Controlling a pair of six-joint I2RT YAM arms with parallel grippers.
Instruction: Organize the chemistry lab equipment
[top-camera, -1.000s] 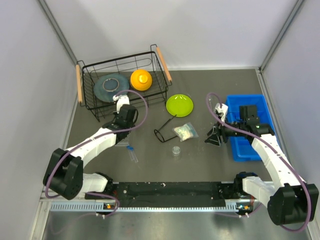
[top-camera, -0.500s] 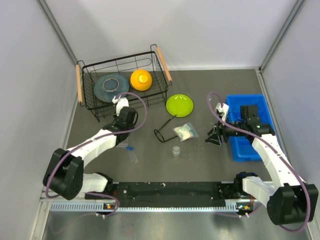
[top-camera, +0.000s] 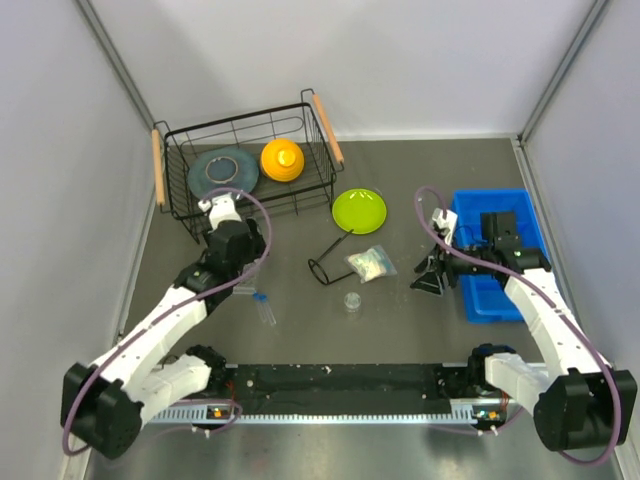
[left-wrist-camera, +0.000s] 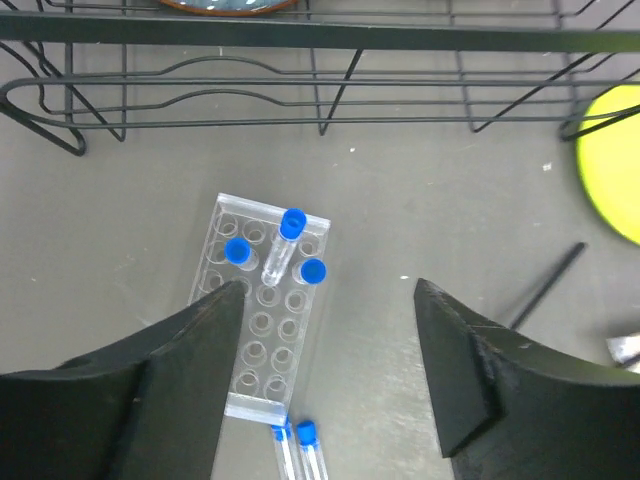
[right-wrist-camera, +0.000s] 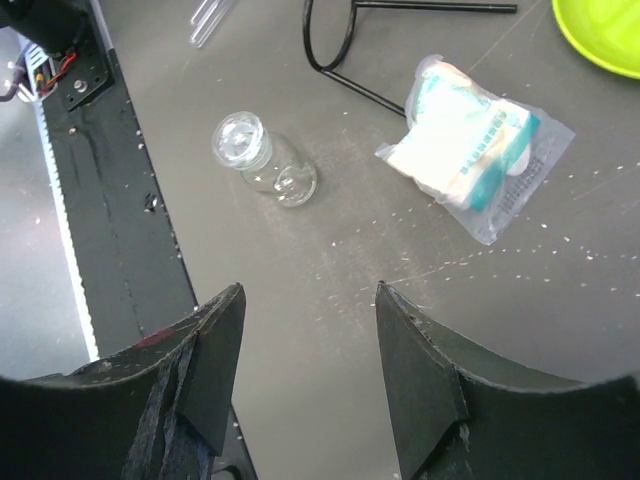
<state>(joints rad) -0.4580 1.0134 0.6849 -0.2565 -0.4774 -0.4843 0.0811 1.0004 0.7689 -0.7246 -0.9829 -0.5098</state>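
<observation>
The clear tube rack (left-wrist-camera: 262, 330) lies on the table below my left gripper (left-wrist-camera: 328, 300), which hangs open above it, holding nothing. Two blue-capped test tubes (left-wrist-camera: 237, 251) stand in the rack's far holes, and a third (left-wrist-camera: 285, 243) leans tilted between them. Two loose tubes (left-wrist-camera: 305, 445) lie at the rack's near end, also seen from above (top-camera: 265, 308). My right gripper (right-wrist-camera: 310, 295) is open over bare table, near the small clear glass jar and the crinkly packet (right-wrist-camera: 475, 150). The black wire stand lies mid-table.
A wire basket (top-camera: 245, 165) with a grey plate and an orange bowl stands at the back left, just beyond the rack. A lime-green plate (top-camera: 359, 210) sits behind the wire stand. A blue bin (top-camera: 497, 255) lies under the right arm.
My left gripper has opened and let go of a tube, which now leans in the rack; the arm has drawn back to the left. The right gripper has shifted only slightly.
</observation>
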